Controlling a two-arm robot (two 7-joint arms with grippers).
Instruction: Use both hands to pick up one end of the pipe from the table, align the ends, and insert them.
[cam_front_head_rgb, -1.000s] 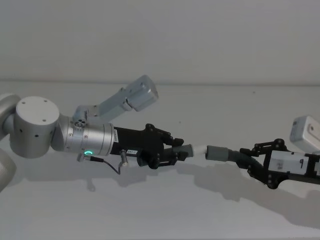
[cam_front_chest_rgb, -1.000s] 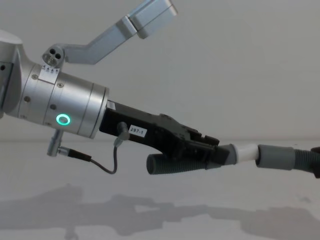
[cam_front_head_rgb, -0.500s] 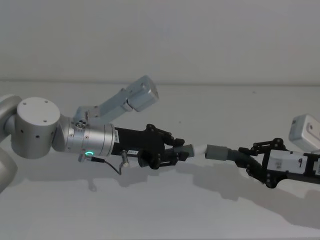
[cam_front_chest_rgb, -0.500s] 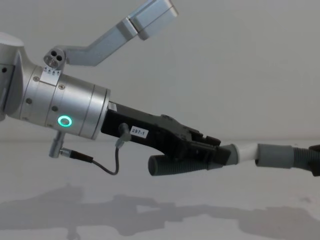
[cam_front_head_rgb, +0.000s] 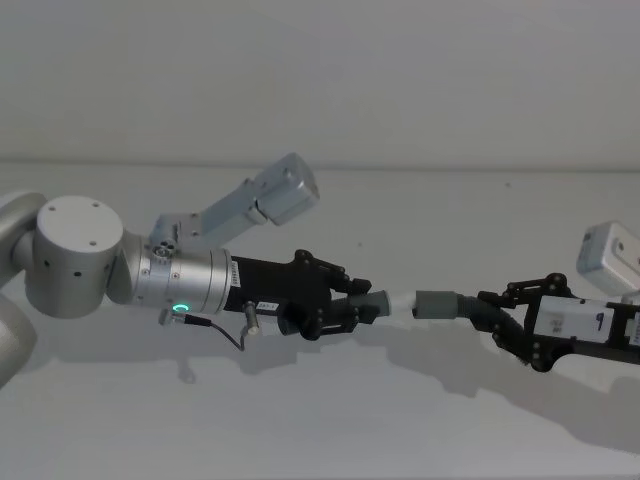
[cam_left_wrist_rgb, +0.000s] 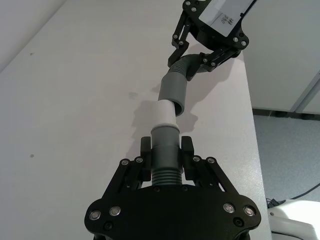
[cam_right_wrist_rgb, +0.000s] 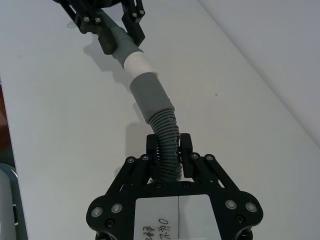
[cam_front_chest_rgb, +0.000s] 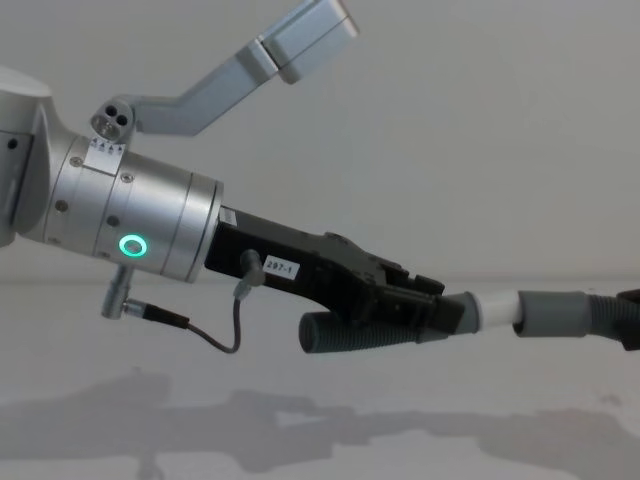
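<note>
While two claws grip, two pipe pieces (cam_front_head_rgb: 400, 301) meet.

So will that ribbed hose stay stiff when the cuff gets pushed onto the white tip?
Probably not: the ribbed hose already bends between the right end effector and its grey cuff, so it may buckle sideways. The short tube looks rigid in the left end effector.

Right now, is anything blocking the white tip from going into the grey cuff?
Yes, the cuff's rim. The white tip sits off to one side of the mouth of the grey cuff, not yet pushed in. The left gripper holds the short tube, the right gripper the ribbed hose.
</note>
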